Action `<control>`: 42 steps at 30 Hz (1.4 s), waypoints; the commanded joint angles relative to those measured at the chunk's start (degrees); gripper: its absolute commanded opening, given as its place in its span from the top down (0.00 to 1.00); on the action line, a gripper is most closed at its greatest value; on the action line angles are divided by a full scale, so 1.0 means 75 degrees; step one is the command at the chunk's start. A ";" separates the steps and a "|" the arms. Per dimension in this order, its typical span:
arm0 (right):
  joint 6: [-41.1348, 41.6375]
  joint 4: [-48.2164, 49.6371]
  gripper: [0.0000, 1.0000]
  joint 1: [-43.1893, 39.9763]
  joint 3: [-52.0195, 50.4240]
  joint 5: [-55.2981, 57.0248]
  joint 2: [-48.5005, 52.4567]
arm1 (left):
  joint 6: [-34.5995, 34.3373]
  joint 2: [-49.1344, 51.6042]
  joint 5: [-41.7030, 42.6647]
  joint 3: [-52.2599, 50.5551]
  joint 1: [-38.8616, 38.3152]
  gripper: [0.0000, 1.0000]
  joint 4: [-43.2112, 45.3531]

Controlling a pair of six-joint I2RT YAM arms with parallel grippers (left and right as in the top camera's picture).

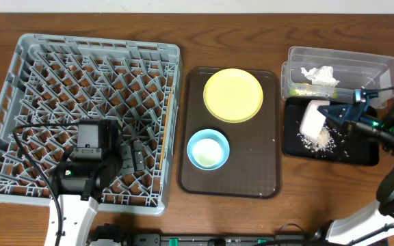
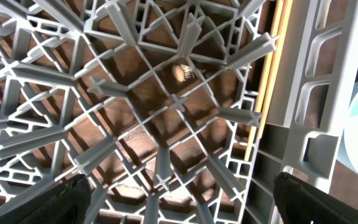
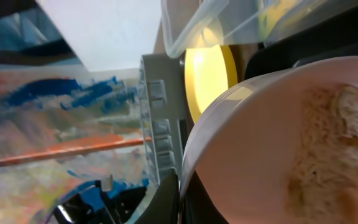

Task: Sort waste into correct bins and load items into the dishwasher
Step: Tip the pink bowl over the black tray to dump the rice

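Tipped white bowl (image 1: 312, 117) over black tray (image 1: 362, 153).
Rim clamped by right gripper (image 1: 328, 111); crumbs (image 1: 318, 141) on tray beneath; left gripper (image 1: 130, 158) spread wide above grey dish rack (image 1: 40, 89).

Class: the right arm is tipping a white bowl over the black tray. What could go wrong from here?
1. The right gripper pinches only the rim of the tilted white bowl; it might slip.
2. Crumbs lie scattered across the shallow black tray; more could bounce over its low rim onto the table.
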 commanded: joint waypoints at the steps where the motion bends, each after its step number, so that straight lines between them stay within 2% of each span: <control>1: -0.0198 -0.0009 0.99 -0.0396 0.0096 -0.0810 0.0064 | -0.0012 0.0029 0.0050 0.0152 0.0038 0.04 -0.0023; 15: -0.0163 -0.0181 0.99 -0.1985 0.0009 -0.1195 0.0067 | -0.0012 0.0029 0.0050 0.0152 0.0038 0.04 -0.0023; 25: 0.0020 -0.0178 0.99 -0.2165 -0.0323 -0.1609 0.0067 | -0.0012 0.0029 0.0052 0.0152 0.0038 0.04 -0.0023; 29: 0.0979 -0.0187 0.99 -0.2165 -0.0458 -0.1880 0.0067 | -0.0012 0.0029 0.0052 0.0152 0.0038 0.04 -0.0023; 34: 0.1279 -0.0181 0.99 -0.2171 -0.0466 -0.1880 0.0064 | -0.0012 0.0029 0.0052 0.0152 0.0038 0.04 -0.0023; 42: 0.3284 0.0510 0.99 -0.2174 -0.0466 -0.1880 0.0064 | -0.0012 0.0029 0.0052 0.0152 0.0038 0.04 -0.0023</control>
